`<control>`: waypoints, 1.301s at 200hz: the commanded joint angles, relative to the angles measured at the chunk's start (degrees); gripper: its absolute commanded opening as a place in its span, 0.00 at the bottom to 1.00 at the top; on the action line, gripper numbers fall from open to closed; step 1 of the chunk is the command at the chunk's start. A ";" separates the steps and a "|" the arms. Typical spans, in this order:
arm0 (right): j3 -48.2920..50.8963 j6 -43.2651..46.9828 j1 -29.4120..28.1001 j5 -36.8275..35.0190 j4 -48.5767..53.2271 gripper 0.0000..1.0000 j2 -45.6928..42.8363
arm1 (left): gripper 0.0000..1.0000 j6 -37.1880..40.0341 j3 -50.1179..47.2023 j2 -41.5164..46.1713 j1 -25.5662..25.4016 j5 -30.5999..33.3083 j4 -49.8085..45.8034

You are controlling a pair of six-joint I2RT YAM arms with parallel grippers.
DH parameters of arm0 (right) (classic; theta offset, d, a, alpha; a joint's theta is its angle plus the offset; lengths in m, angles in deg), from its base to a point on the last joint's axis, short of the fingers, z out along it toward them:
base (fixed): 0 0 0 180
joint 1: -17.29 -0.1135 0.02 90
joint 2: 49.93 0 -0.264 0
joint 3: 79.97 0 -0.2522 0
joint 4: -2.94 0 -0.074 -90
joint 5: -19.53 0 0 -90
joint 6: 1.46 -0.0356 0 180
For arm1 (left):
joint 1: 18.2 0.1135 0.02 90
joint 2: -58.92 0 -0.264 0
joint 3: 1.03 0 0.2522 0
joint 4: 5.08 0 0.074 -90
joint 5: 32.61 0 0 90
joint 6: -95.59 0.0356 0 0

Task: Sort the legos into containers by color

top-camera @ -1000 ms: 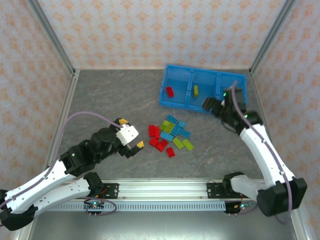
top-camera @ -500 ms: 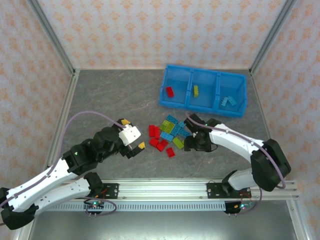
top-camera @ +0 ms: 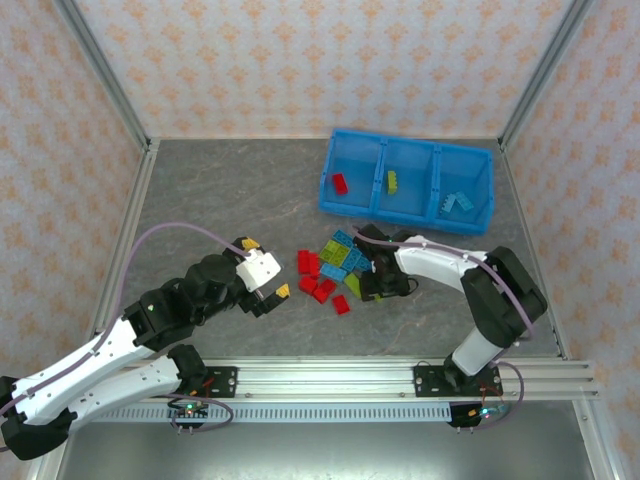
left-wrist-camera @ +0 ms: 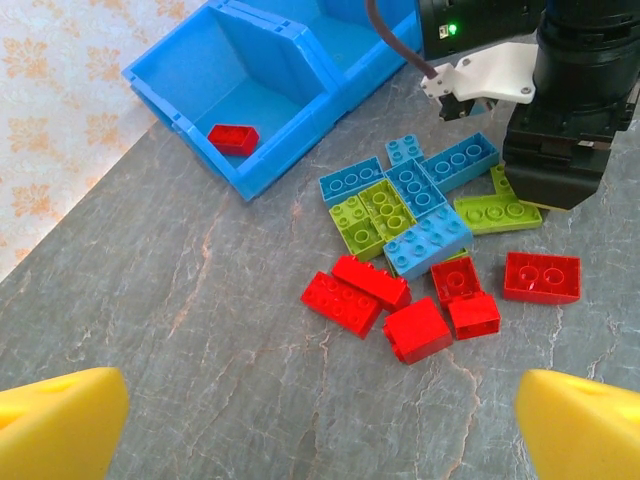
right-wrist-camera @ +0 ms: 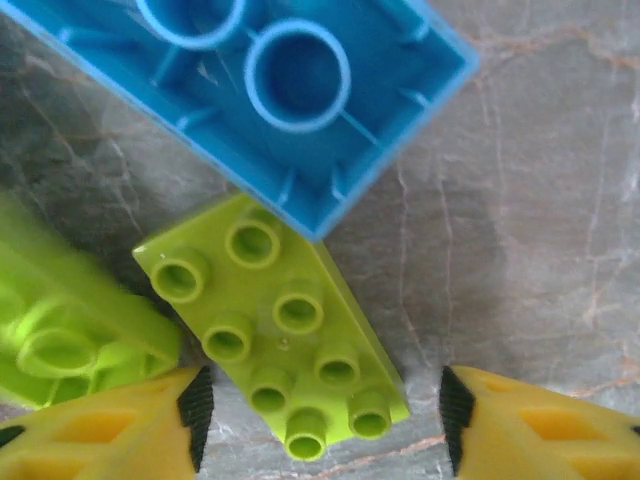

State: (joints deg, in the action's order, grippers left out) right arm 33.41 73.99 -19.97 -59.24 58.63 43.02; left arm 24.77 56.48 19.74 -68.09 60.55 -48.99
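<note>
The loose legos (top-camera: pixel 335 265) lie in a red, lime green and light blue pile at mid table. My right gripper (top-camera: pixel 372 285) points down at the pile's right edge. Its jaws straddle a lime green brick (right-wrist-camera: pixel 275 330), still open (right-wrist-camera: pixel 320 400), with a gap on the right side. An upturned light blue brick (right-wrist-camera: pixel 270 90) overlaps that brick's far end. My left gripper (top-camera: pixel 264 266) hovers left of the pile, wide open (left-wrist-camera: pixel 320 430) and empty. The containers are three compartments of a blue tray (top-camera: pixel 330 175), holding a red brick (top-camera: pixel 340 183), a green one (top-camera: pixel 392 182) and blue ones (top-camera: pixel 459 202).
A second lime brick (right-wrist-camera: pixel 60 340) lies close against my right gripper's left finger. Red bricks (left-wrist-camera: pixel 400 300) sit nearest my left gripper. Metal frame posts and patterned walls bound the grey table (top-camera: pixel 220 200).
My right arm swung from over the tray's right compartment down to the pile and its jaws have narrowed around a lime brick. The left arm has stayed put.
</note>
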 commanded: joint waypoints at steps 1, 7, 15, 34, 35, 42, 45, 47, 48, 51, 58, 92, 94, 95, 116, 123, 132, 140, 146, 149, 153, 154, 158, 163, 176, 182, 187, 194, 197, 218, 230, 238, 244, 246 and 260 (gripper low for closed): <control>-0.54 1.25 -0.38 0.39 -1.72 0.54 1.87 | 1.00 0.46 -0.50 1.27 0.13 -1.72 0.42; -0.21 1.21 -0.37 0.98 -1.93 0.51 1.96 | 1.00 0.52 -0.64 1.42 0.14 -2.40 0.59; 0.16 0.87 -0.39 1.33 -2.03 0.48 1.84 | 1.00 0.56 -0.86 1.60 0.21 -2.87 1.00; 1.80 -0.71 -0.37 2.05 -2.38 0.43 0.46 | 1.00 0.60 -1.02 1.02 0.15 -2.61 0.83; 1.93 -0.77 -0.37 2.10 -2.34 0.43 0.34 | 1.00 0.60 -0.98 0.94 0.10 -2.58 0.77; 2.61 -1.44 -0.43 2.57 -2.26 0.41 -0.66 | 1.00 0.57 -0.85 0.57 0.12 -2.39 0.54; 2.88 -1.62 -0.42 2.57 -2.22 0.41 -0.99 | 1.00 0.54 -0.71 0.39 0.17 -2.37 0.47; 3.20 -2.02 -0.37 2.53 -2.15 0.40 -1.53 | 1.00 0.54 -0.71 0.28 0.19 -2.41 0.45; 3.20 -2.02 -0.37 2.53 -2.15 0.40 -1.53 | 1.00 0.52 -0.70 0.22 0.17 -2.35 0.45; 3.66 -2.57 -0.36 2.37 -2.08 0.39 -2.37 | 1.00 0.51 -0.72 0.12 0.19 -2.36 0.44; 4.42 -3.44 -0.43 2.07 -1.83 0.37 -4.07 | 1.00 0.56 -0.61 -0.01 0.15 -2.53 0.44; 6.18 -7.43 -0.38 -1.03 0.08 0.31 -15.26 | 1.00 0.62 -0.75 0.04 0.22 -2.28 0.63; 6.10 -7.60 -0.41 -1.36 0.26 0.31 -16.00 | 1.00 0.60 -0.83 0.06 0.18 -2.28 0.62; 6.10 -7.65 -0.43 -1.50 0.30 0.31 -16.42 | 1.00 0.60 -0.84 0.06 0.16 -2.28 0.67; 3.18 -9.86 1.03 -4.90 2.48 0.32 -22.79 | 1.00 0.55 -0.90 0.40 0.16 -2.25 0.77; 1.61 -10.24 2.19 -6.31 3.20 0.32 -24.13 | 1.00 0.54 -0.87 0.37 0.17 -2.26 0.79; -0.84 -10.33 4.10 -7.95 3.46 0.31 -24.82 | 1.00 0.51 -0.94 0.46 0.17 -2.21 0.83; -2.79 -10.09 6.13 -9.27 2.73 0.31 -24.79 | 1.00 0.52 -0.89 0.51 0.22 -2.26 0.84; -4.38 -9.69 7.84 -9.98 2.04 0.30 -24.79 | 1.00 0.52 -0.83 0.55 0.22 -2.17 0.80; -5.19 -9.42 8.67 -10.15 1.64 0.30 -24.76 | 1.00 0.54 -0.79 0.57 0.21 -2.11 0.74; -6.25 -9.08 9.85 -10.17 1.12 0.30 -24.67 | 1.00 0.44 -0.85 0.59 0.16 -2.15 0.79; -6.54 -8.96 10.19 -10.17 0.82 0.30 -24.53 | 1.00 0.43 -0.85 0.59 0.20 -2.17 0.79; -7.61 -8.32 11.33 -10.05 -0.06 0.30 -23.75 | 1.00 0.34 -0.82 0.59 0.16 -2.12 0.75; -8.92 -7.70 13.06 -9.57 -1.24 0.30 -22.31 | 1.00 0.30 -0.84 0.66 0.17 -2.16 0.79; -13.09 -6.42 17.67 -7.59 -3.42 0.30 -16.55 | 1.00 0.03 -0.75 0.68 0.20 -2.21 0.78; -15.51 -5.72 19.33 -6.88 -3.99 0.30 -13.10 | 1.00 0.01 -0.73 0.75 0.18 -2.20 0.73; -18.02 -4.94 20.45 -6.84 -4.09 0.29 -10.07 | 1.00 -0.02 -0.73 0.72 0.20 -2.12 0.75; -21.68 -3.96 21.63 -7.06 -4.13 0.29 -5.63 | 1.00 -0.11 -0.79 0.77 0.21 -2.03 0.84; -22.91 -3.68 22.17 -7.06 -4.14 0.29 -3.69 | 1.00 -0.04 -0.81 0.77 0.11 -1.86 0.94; -34.39 -2.70 24.95 -6.63 -2.51 0.29 9.08 | 1.00 -0.27 -0.95 0.77 0.22 -1.11 1.05; -40.31 -3.13 26.07 -6.89 -0.90 0.30 15.33 | 1.00 -0.57 -1.04 0.71 0.20 -0.51 1.08; -44.26 -3.29 26.69 -6.12 0.27 0.32 18.73 | 1.00 -1.06 -1.18 0.60 0.16 0.24 1.15; -46.76 -3.29 26.79 -6.14 0.94 0.36 20.96 | 1.00 -1.31 -1.09 0.43 0.21 0.58 0.99; -47.56 -3.30 26.86 -6.17 1.17 0.38 21.62 | 1.00 -1.31 -1.09 0.31 0.16 0.70 1.04; -52.95 -3.38 27.07 -6.07 3.60 0.46 25.68 | 1.00 -1.74 -0.98 -0.42 0.18 1.34 0.71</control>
State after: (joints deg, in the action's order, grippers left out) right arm -10.89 69.75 6.57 -64.90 56.23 64.15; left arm 24.48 56.15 19.77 -68.09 59.59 -48.97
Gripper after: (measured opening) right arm 0.387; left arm 0.999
